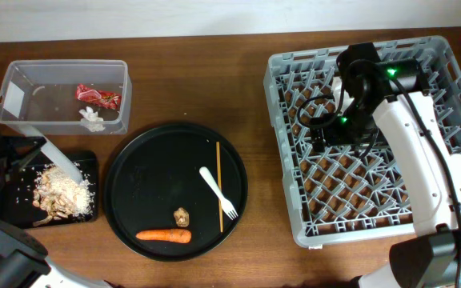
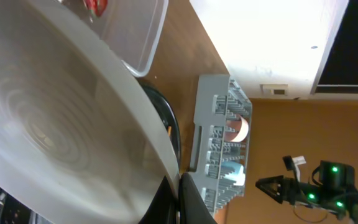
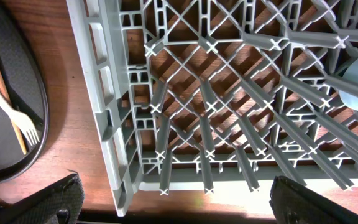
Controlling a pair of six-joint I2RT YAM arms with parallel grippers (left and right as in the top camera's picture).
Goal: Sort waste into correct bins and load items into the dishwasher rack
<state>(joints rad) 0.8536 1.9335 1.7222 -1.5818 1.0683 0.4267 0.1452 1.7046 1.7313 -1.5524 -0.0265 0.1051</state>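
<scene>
Overhead: left pincer is clamped on the rim of the white plate. The plate is tipped steeply over the shallow black tray at the counter's left edge, with beige food scraps heaped below it.

Right pincer is spread wide and holds nothing. It hangs over the left half of the dishwasher rack, which sits at the counter's right edge.

Risks as I see them:
- The rim grip on a smooth, tilted plate is thin. A fast swing could let it pivot or slip out.
- The scrap heap sits close to the tray's near-right edge, so a knock from the plate's lower edge would push crumbs onto the counter.
- The clear tub is just beyond the plate, and lifting the plate away carelessly could clip its wall.
- The route to the rack crosses the round black tray, which holds the white plastic fork, wooden stick, carrot and brown lump. A low pass could drag them.
- The right arm is parked over the rack slots. If both arms work there, they could collide, or the open fingers could snag pegs.
</scene>
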